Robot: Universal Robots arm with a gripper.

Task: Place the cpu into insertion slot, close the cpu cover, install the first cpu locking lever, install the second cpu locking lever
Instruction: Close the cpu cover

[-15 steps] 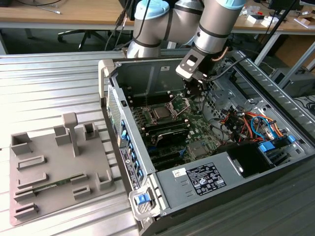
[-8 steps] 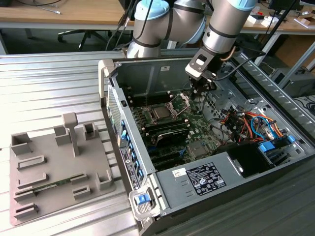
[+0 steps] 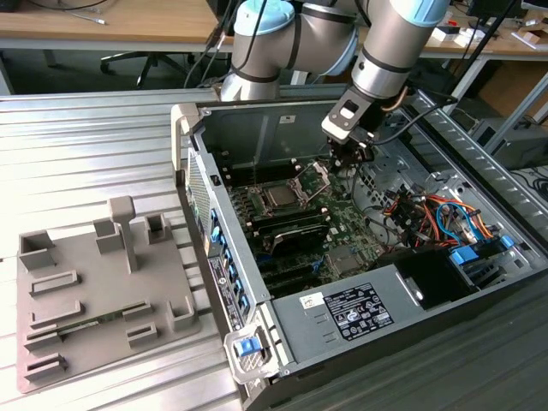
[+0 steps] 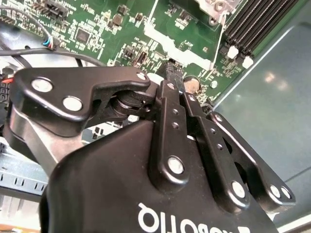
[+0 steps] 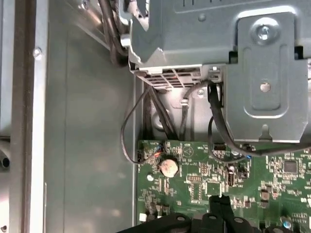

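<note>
In the exterior view the cpu [image 3: 278, 198] lies flat in the socket on the motherboard [image 3: 342, 231], its grey metal top showing. The cpu cover [image 3: 315, 177], a thin silver frame, stands tilted up at the socket's edge toward the exterior view's right. My gripper [image 3: 349, 161] hangs just to the right of that raised cover, close above the board. In the second wrist view the gripper [image 4: 173, 73] has its black fingers [image 4: 167, 104] pressed together, with nothing visible between them. The fingertips [image 5: 221, 203] also show above the green board in the first wrist view.
The open computer case [image 3: 184, 128] lies on a ribbed metal table. Memory slots [image 4: 252, 24], a coin battery [image 5: 168, 167], loose cables [image 3: 428, 214], a power supply [image 3: 360, 312] and a metal drive cage [image 5: 262, 73] surround the socket. A grey fixture plate [image 3: 94, 291] sits at the exterior view's left.
</note>
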